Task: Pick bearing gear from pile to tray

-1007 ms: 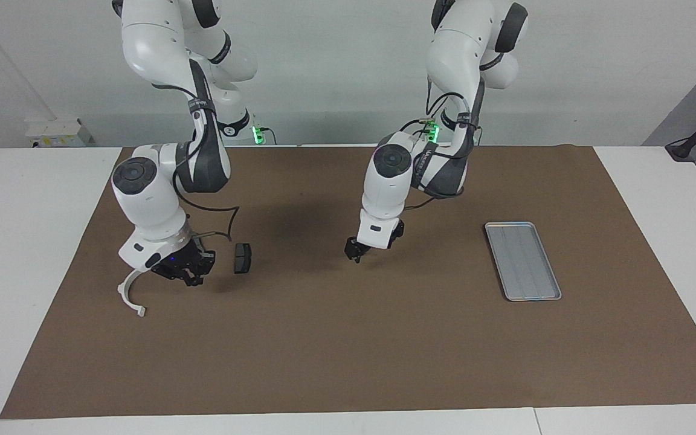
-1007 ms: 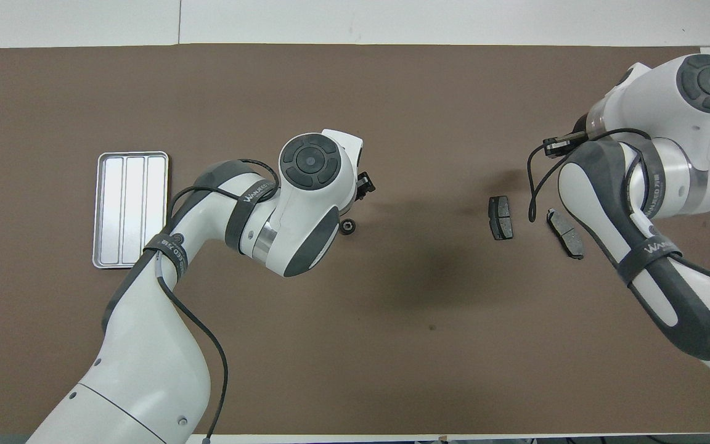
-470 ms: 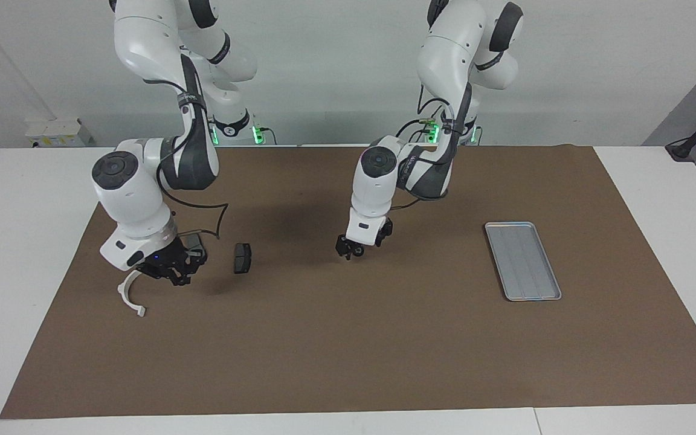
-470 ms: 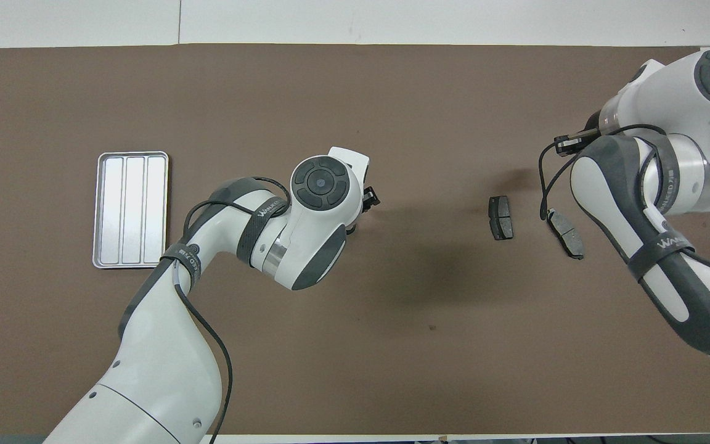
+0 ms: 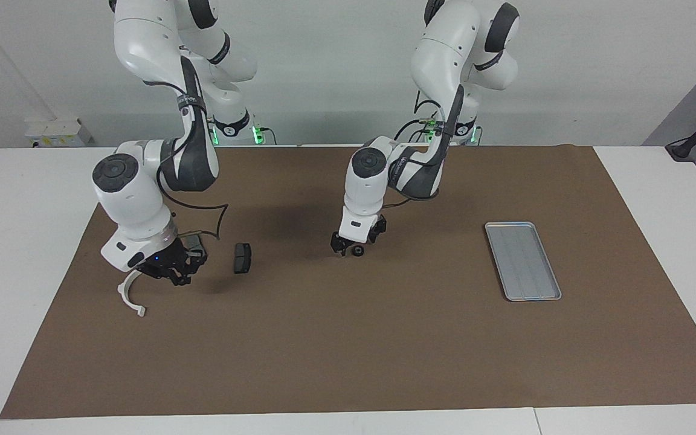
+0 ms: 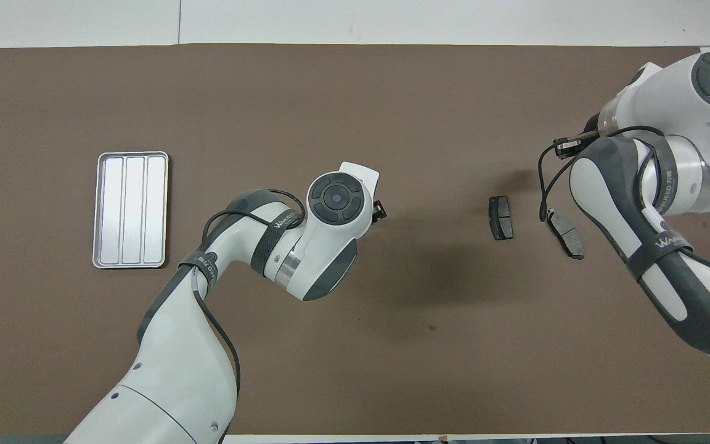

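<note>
- The silver-grey tray (image 5: 523,260) lies flat on the brown mat (image 5: 348,338) toward my left arm's end of the surface, its ridged floor bare.
- The small black bearing gear (image 5: 357,251) sits on the mat near the middle of the surface, well apart from the tray.
- My left pincer (image 5: 348,246) hangs low right at the gear, fingers spread; the gear lies between the fingertips, and I cannot tell whether they touch it.
- Only the facing view shows the gear; in the overhead view my left arm's wrist housing covers it, and just a dark corner of the left pincer (image 6: 379,211) peeks out.
- My right pincer (image 5: 170,270) is raised over the pile at my right arm's end of the surface, fingertips a little apart; I cannot tell whether they touch anything.
- The white arc bracket (image 5: 128,297) shows only in the facing view, curving out from under my right wrist and farther from the robots than the right pincer.
- One dark grey brake pad (image 5: 241,257) lies in the open on the mat between the two pincers, nearer to the right one.
- The second brake pad (image 6: 565,233) is plain in the overhead view, beside the first and partly under my right forearm; in the facing view only a sliver shows by the right pincer.
</note>
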Tool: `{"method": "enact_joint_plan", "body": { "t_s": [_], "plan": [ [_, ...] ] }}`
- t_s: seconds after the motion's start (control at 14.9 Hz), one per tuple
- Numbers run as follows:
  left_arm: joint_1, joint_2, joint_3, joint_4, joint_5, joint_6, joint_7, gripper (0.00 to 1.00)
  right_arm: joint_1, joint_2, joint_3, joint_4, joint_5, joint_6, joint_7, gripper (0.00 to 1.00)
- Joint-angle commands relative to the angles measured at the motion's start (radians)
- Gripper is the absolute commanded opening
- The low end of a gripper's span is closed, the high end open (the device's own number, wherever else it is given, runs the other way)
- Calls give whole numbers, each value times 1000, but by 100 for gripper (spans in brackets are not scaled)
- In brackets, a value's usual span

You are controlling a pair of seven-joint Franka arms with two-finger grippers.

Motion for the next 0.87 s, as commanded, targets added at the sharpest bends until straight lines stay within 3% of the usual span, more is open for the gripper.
{"method": "enact_joint_plan", "body": {
  "t_s": [0.0, 0.2, 0.47, 0.67, 0.81],
  "plan": [
    [-15, 12, 21, 14, -11, 20, -10, 100, -15, -3, 12, -12, 0, 8, -29, 0],
    [-15, 14, 23, 11, -8, 20, -10, 100, -13, -3, 12, -12, 0, 8, -27, 0],
    [-12, 17, 23, 8, -7, 31, -10, 88, -19, -5, 12, -25, 2, 11, -39, 0],
    [-9, 17, 23, 5, -5, 32, -9, 69, -21, -3, 13, -24, 2, 9, -44, 0],
    [-5, 17, 23, 5, -5, 29, -9, 47, -13, -3, 13, -22, 5, 9, -30, 0]
  ]
}}
